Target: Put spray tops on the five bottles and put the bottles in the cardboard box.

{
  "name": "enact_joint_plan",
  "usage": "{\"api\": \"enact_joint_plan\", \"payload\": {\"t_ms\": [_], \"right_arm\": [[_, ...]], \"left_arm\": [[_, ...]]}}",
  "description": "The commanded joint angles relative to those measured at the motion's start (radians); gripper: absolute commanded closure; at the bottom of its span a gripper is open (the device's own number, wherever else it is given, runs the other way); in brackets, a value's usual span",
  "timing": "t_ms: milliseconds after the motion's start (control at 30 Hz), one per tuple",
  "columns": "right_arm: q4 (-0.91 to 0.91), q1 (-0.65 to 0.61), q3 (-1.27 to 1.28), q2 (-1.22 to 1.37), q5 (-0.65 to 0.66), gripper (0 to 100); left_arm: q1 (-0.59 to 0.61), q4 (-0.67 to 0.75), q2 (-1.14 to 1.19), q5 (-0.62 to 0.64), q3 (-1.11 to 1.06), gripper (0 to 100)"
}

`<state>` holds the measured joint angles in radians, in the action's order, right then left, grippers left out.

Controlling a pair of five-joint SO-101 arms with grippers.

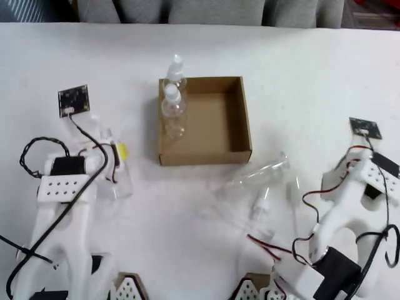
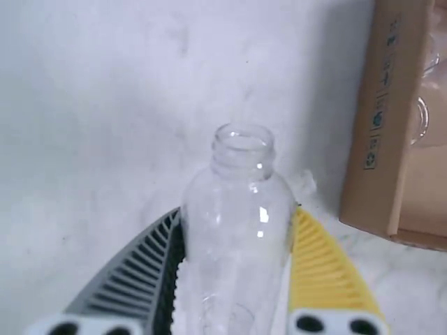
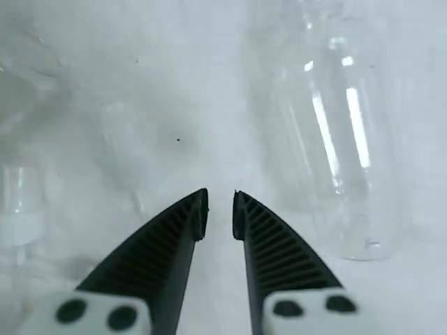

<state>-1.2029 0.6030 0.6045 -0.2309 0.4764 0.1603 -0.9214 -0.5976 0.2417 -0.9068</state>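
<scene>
My left gripper (image 2: 237, 279) is shut on a clear bottle (image 2: 241, 209) with an open neck and no top, gripped between its grey and yellow fingers. The high view shows that bottle (image 1: 122, 179) left of the cardboard box (image 1: 234, 115), held by the left gripper (image 1: 115, 164). Two capped bottles (image 1: 173, 107) stand along the box's left wall. My right gripper (image 3: 219, 209) hangs over the table with its black fingers nearly together and nothing between them. Beside it lies a clear bottle (image 3: 328, 139), and a spray top (image 3: 17, 209) sits off to the other side.
Clear bottles (image 1: 262, 172) and loose spray tops (image 1: 262, 203) lie on the white table (image 1: 312, 81) below the box's right corner. The right arm (image 1: 350, 206) sits folded at the lower right. Small black boards (image 1: 74, 99) with cables are mounted on each arm.
</scene>
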Motion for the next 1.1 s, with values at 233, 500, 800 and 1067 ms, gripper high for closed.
{"api": "enact_joint_plan", "payload": {"t_ms": [233,500,800,1067], "right_arm": [[-0.185,-0.018,-0.038,-0.021,0.032,95.2],[-0.114,-0.16,0.135,-0.173,-0.018,94.0],[-0.081,-0.288,0.319,-0.43,-0.077,85.4],[0.015,-0.291,0.37,-0.452,-0.097,85.4]], "left_arm": [[-0.01,0.021,-0.042,-0.009,-0.011,97],[-0.008,0.023,-0.038,-0.009,-0.011,97],[-0.005,0.023,-0.044,-0.009,-0.006,97],[-0.01,0.023,-0.044,-0.009,-0.005,97]]}}
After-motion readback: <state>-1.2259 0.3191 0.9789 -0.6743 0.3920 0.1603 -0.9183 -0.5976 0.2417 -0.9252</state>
